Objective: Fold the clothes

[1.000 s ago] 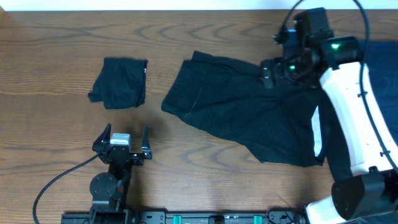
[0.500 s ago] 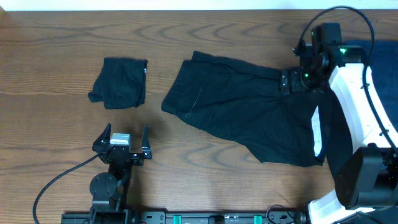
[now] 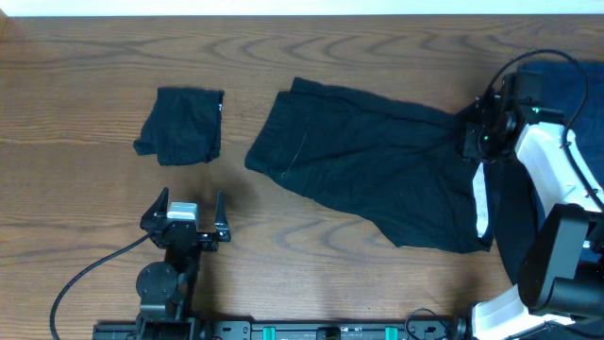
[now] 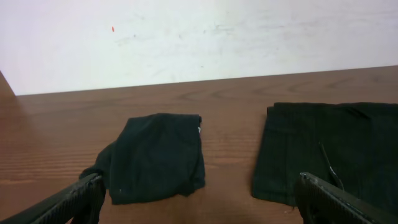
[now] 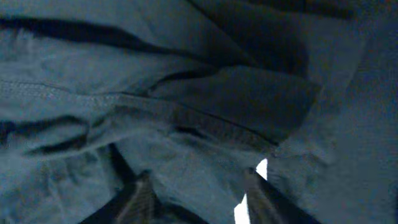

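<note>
The right gripper [image 3: 469, 142], low on the right edge of the black garment [image 3: 368, 179] spread right of centre, should pinch the hem firmly, though whether its fingers [image 5: 140, 199] already grasp cloth I cannot tell; the left gripper [image 3: 189, 203] rests open.

wood table [image 3: 377, 38], black garment [image 3: 368, 175], seemingly folded bundle [image 3: 181, 125]

lab (seemingly), wood-grain table [image 3: 75, 57], white wall [image 4: 249, 37]

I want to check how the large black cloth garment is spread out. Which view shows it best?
Overhead: the large black cloth garment lies spread out, nearly all of it visible. Left wrist shows only its left end; right wrist, only dark close-up folds.
</note>
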{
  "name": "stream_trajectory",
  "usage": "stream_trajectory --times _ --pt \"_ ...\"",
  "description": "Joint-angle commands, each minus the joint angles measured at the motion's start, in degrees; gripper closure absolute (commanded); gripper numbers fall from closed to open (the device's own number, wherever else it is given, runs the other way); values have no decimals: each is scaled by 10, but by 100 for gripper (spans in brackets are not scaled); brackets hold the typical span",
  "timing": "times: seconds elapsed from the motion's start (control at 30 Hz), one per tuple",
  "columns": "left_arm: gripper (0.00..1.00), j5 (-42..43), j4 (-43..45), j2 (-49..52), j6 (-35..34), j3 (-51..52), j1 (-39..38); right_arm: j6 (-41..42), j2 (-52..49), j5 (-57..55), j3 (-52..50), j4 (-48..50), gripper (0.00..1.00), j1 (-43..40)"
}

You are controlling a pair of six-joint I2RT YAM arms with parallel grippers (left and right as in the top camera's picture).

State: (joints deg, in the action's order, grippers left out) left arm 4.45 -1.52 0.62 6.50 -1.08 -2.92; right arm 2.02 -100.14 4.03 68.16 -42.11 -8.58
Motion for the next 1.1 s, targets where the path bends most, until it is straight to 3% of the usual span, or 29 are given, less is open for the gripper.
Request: stream_trajectory --times 0.0,0.1,0.33,0.53,0.67,0.87,1.07 --pt "2 6 -21 -4 10 9 -2 15 -3 -2 -28 26 64 0" --pt "2 6 -21 -4 10 9 -2 27 -3 -2 -64 76 76 0" --pt "2 6 -21 -4 10 9 -2 27 -3 -12 -138 203 84 0" --pt "2 6 -21 -4 10 9 -2 68 -3 -13 -195 311 99 0" --pt "2 6 -21 -4 10 9 -2 76 -7 -12 -226 372 96 0" --pt "2 6 -21 -4 10 9 -2 81 -66 -5 -233 440 99 10" --pt "2 6 -21 -4 10 9 -2 75 -125 59 -232 512 99 46"
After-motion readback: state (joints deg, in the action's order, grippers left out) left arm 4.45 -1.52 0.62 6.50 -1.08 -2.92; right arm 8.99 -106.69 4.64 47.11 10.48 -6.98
